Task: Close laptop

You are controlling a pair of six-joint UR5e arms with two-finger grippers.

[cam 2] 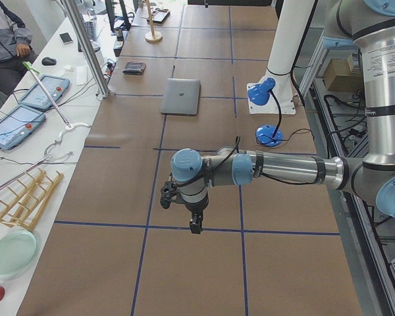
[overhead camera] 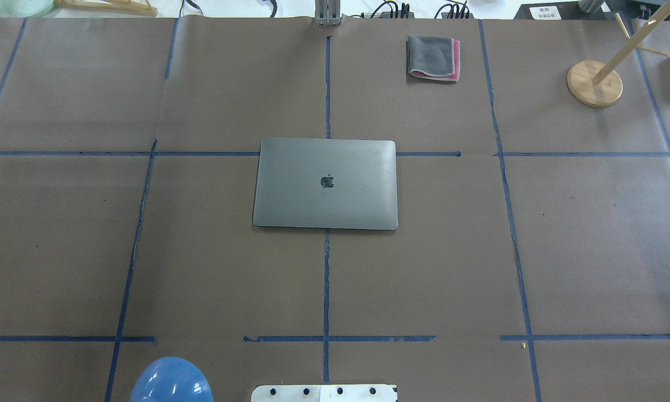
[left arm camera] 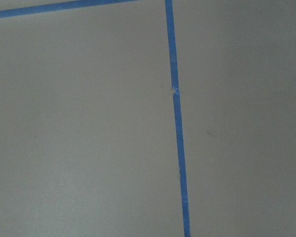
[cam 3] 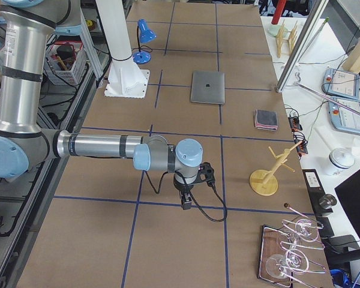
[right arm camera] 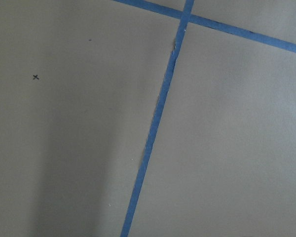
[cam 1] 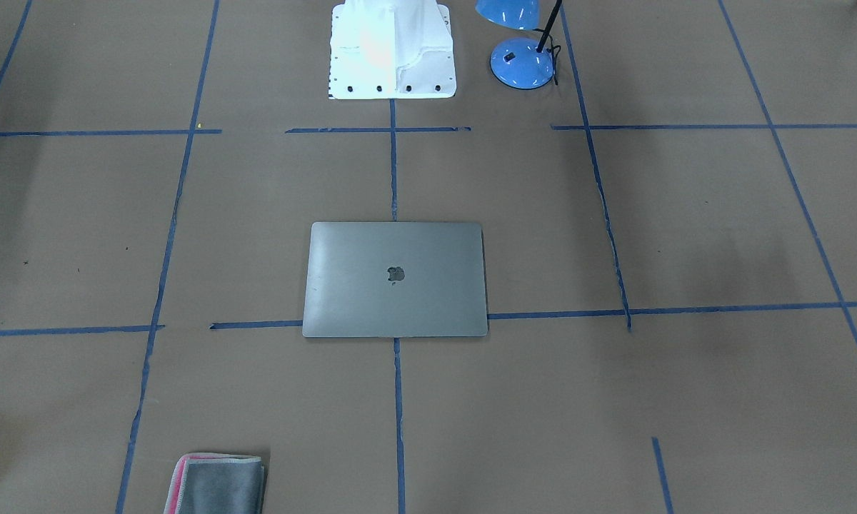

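The space-grey laptop [overhead camera: 325, 183] lies shut and flat in the middle of the table, with the dark apple logo facing up. It also shows in the front view [cam 1: 395, 279], the left view [cam 2: 181, 97] and the right view [cam 3: 207, 87]. My left gripper [cam 2: 195, 227] hangs over bare paper far from the laptop, toward the table's left end. My right gripper [cam 3: 186, 203] hangs likewise toward the right end. Both show only in side views, so I cannot tell whether they are open or shut. Both wrist views show only brown paper and blue tape.
A folded grey-and-pink cloth [overhead camera: 433, 57] lies beyond the laptop. A blue desk lamp [cam 1: 522, 61] stands by the white robot base [cam 1: 391, 53]. A wooden stand [overhead camera: 594, 82] is at the far right. Blue tape lines cross the brown paper.
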